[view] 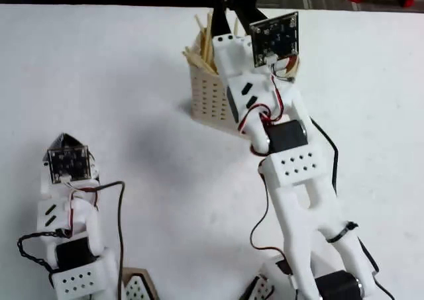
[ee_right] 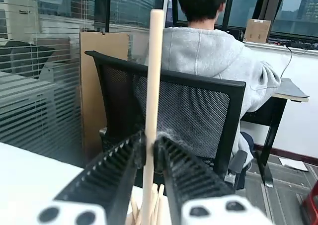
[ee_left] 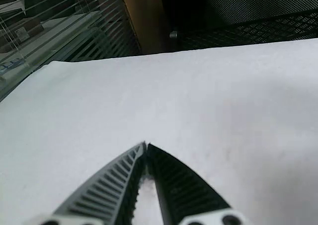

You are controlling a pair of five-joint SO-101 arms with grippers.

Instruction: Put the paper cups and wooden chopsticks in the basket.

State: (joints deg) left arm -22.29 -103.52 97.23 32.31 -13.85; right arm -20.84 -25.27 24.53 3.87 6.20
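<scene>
Wooden chopstick stands upright in the right jaws, which are closed tight on its lower part, one on each side. Just under them the pale tips of other chopsticks poke up. From above, the right arm stretches over the cream perforated basket at the far side of the white table, and those other chopsticks lean out of the basket's left corner. Farther off, the left jaws are closed tip to tip with nothing between them, low over bare table; the left arm sits at the near left, well apart from the basket.
</scene>
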